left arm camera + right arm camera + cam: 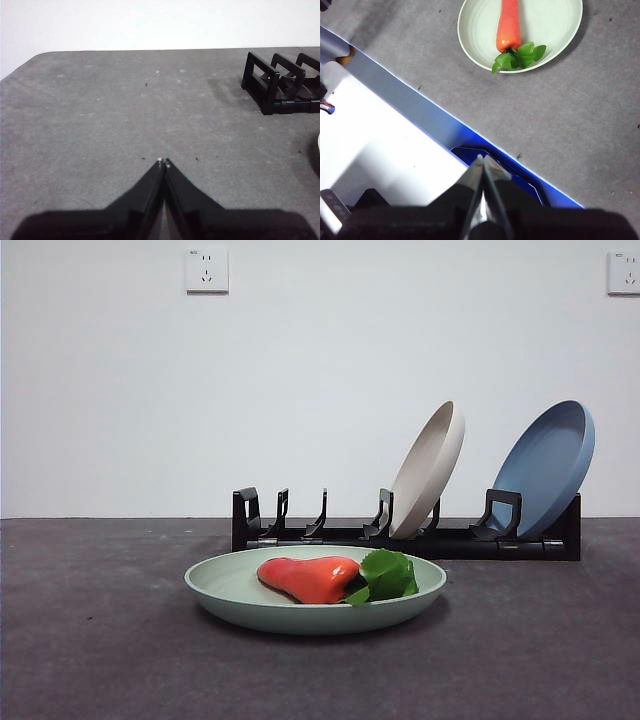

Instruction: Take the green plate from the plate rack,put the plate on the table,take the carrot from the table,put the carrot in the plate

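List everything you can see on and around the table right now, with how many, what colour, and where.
green plate: one, pale mint, flat on the table in front of the rack
carrot: one, orange-red with green leaves, lying in the green plate
plate rack: one, black, behind the green plate
beige plate: one, leaning in the rack
blue plate: one, leaning at the rack's end
table: one, dark grey
wall sockets: two, white, on the wall
left gripper: black, shut, over bare table
right gripper: black, shut, at the table's edge

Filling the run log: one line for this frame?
carrot: in green plate | plate: on table | left gripper: shut, empty | right gripper: shut, empty
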You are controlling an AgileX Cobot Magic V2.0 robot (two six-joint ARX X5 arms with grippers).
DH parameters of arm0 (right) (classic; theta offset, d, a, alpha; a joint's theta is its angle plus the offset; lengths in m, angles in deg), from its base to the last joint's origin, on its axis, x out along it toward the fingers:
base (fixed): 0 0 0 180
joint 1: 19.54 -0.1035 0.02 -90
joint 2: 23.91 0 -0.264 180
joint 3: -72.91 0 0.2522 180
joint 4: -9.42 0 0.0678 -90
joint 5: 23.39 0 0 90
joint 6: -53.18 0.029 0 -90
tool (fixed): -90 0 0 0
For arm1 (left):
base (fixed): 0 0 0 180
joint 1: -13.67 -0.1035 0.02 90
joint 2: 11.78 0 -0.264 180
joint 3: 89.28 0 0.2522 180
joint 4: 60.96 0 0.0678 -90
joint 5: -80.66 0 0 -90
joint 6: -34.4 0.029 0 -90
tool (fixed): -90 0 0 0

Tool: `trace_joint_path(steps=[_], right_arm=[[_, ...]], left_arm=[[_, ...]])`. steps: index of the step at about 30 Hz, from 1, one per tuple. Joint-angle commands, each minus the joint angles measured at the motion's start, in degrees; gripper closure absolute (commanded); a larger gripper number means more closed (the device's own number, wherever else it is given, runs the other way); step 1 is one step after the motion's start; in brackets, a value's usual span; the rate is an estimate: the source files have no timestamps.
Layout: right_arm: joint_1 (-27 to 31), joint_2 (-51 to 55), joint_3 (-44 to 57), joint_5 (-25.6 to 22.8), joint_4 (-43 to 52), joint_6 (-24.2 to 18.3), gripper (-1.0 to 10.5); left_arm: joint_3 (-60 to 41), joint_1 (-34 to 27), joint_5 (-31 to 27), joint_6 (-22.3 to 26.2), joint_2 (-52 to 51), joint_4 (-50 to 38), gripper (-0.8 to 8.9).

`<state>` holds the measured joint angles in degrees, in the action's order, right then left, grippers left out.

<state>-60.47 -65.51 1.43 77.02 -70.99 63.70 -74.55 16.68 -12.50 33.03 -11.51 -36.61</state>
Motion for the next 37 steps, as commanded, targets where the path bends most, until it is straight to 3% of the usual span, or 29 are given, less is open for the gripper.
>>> trace_joint_path(steps=[1,19,22,29,33,37], right_arm=[[-0.13,0.04,0.11,-0.11,0.15,-0.28,9.5],[0.39,0.96,0.11,-0.46,0.13,-0.37,9.5],[3.32,3.69,0.15,-2.82,1.55,-4.46,9.5],[18.16,14.58,6.71,-2.89,17.44,-6.8,9.5],[24.94,21.86,17.22,-2.91,28.0,-9.6,9.5],[28.74,28.68,30.84,-2.93,42.95,-8.5,9.5]], left_arm=[[-0.79,-0.15,0.31,-0.55,-0.17,-0.26,8.17],[-0.79,-0.15,0.31,-0.55,-0.17,-0.26,8.17],[-0.79,-0.15,0.31,-0.55,-0.17,-0.26,8.17],[-0.79,-0.15,0.33,-0.55,-0.17,-0.26,8.17],[-0.79,-0.15,0.33,-0.55,-0.17,-0.26,8.17],[-0.79,-0.15,0.31,-0.55,-0.17,-0.26,8.17]])
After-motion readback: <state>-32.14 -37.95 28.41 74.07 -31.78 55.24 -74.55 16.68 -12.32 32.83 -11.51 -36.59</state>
